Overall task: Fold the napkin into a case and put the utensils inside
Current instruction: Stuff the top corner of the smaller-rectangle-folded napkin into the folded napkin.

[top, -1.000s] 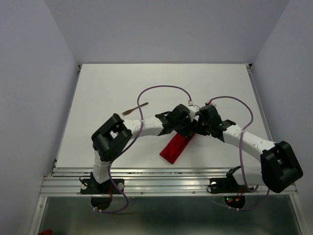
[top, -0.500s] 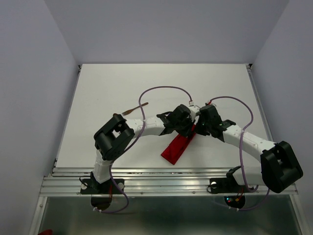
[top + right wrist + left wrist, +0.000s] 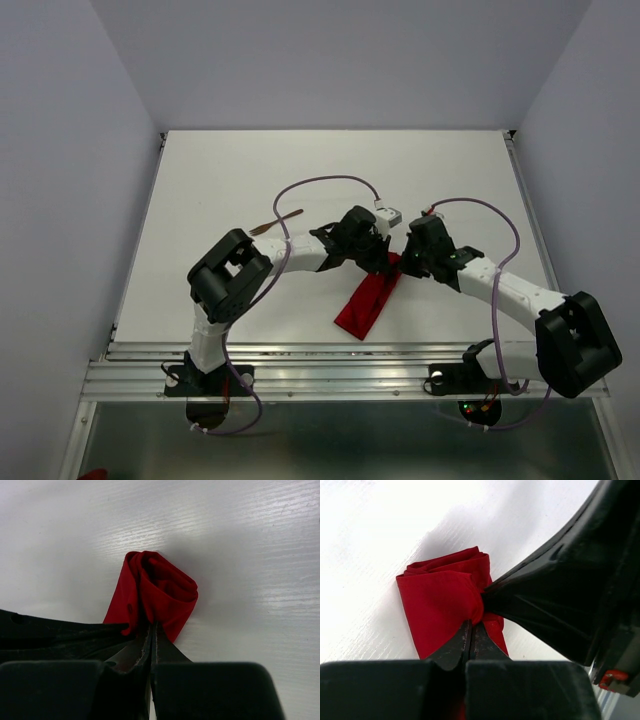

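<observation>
The red napkin [image 3: 368, 300] lies folded into a narrow long case near the table's middle, slanting from near left to far right. Both grippers meet at its far end. My left gripper [image 3: 381, 262] is shut on the cloth's edge [image 3: 470, 605], pinching a fold. My right gripper [image 3: 403, 262] is also shut on that end, where the cloth [image 3: 160, 590] bulges into an open loop. One dark wooden utensil [image 3: 277, 222] lies on the table behind the left arm; whether it is the spoon I cannot tell.
The white table [image 3: 220, 180] is walled by pale panels on three sides. Purple cables [image 3: 330, 181] arc above both wrists. A metal rail [image 3: 340, 372] runs along the near edge by the arm bases.
The left gripper closed on the napkin's far end. The case's far end shifted a little to the right. The right gripper stayed shut on it.
</observation>
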Robot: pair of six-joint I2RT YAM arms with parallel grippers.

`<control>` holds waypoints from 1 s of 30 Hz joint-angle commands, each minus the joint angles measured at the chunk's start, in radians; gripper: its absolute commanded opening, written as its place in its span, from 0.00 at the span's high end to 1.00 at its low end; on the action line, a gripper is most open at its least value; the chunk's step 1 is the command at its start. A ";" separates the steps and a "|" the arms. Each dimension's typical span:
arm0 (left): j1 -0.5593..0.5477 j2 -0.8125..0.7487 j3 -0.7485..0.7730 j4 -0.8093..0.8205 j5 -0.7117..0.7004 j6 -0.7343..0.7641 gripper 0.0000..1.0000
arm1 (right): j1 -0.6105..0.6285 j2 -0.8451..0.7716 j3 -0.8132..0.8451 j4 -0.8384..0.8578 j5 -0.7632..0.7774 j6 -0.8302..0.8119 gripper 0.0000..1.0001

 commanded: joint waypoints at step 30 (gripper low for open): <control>0.024 -0.133 -0.084 0.013 0.041 0.007 0.66 | 0.008 -0.045 -0.007 0.028 0.003 0.021 0.99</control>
